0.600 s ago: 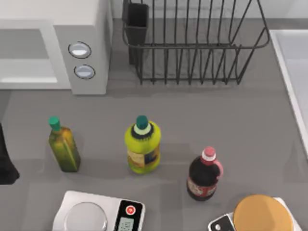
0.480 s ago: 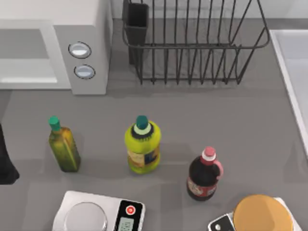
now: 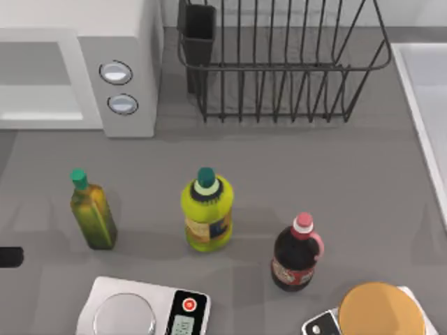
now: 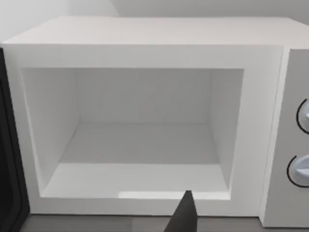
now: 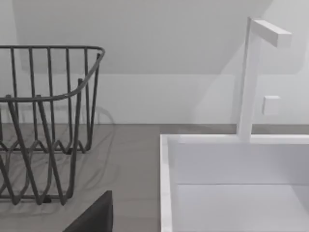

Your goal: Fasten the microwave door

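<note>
Top view: the microwave [image 3: 77, 66] sits at the bench's [image 3: 293, 174] far left corner, cavity open, dials facing you. A dark piece of your left arm [image 3: 10, 257] shows at the left edge, nearer than the microwave; your left arm is clearly the closer one. The rack [image 3: 279, 63], three bottles and scales lie to the right, well apart from the cavity.

Left wrist view: you look straight into the empty cavity. The door [image 4: 8, 159] appears as a dark upright strip at the frame's edge, swung out on the side away from the dials [image 4: 301, 145]; its long axis is vertical. One dark fingertip of the left gripper [image 4: 183, 217] sits low, in front of the cavity sill. You cannot tell how wide it is. Judgement: the door lies to the gripper's side, so the push must come from beyond it, sweeping toward the dials.

Right wrist view: sink [image 5: 166, 159], tap and rack; a dark part of the right gripper [image 5: 94, 217] shows, opening not readable. Arm parked.
</note>
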`<act>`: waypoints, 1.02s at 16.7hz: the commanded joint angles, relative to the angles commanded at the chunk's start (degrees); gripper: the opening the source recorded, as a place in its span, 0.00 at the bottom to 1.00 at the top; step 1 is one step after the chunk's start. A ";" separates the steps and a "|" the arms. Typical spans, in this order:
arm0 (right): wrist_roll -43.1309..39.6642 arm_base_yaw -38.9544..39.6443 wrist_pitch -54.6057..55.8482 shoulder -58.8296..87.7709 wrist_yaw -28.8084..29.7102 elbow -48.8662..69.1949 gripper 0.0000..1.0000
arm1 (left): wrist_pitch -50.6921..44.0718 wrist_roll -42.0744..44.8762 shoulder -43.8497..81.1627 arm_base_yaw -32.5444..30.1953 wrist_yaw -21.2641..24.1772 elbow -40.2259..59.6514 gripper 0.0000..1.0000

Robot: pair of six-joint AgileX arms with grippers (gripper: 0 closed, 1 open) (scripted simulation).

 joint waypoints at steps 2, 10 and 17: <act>0.00 0.00 0.00 0.00 0.00 0.00 1.00 | 0.00 0.00 0.00 0.00 0.00 0.00 0.17; 0.00 0.00 0.00 0.00 0.00 0.00 1.00 | 0.00 0.00 0.00 0.00 0.00 0.00 0.00; 0.00 0.00 0.00 0.00 0.00 0.00 1.00 | 4.31 0.07 4.12 -0.56 -0.54 -0.91 0.00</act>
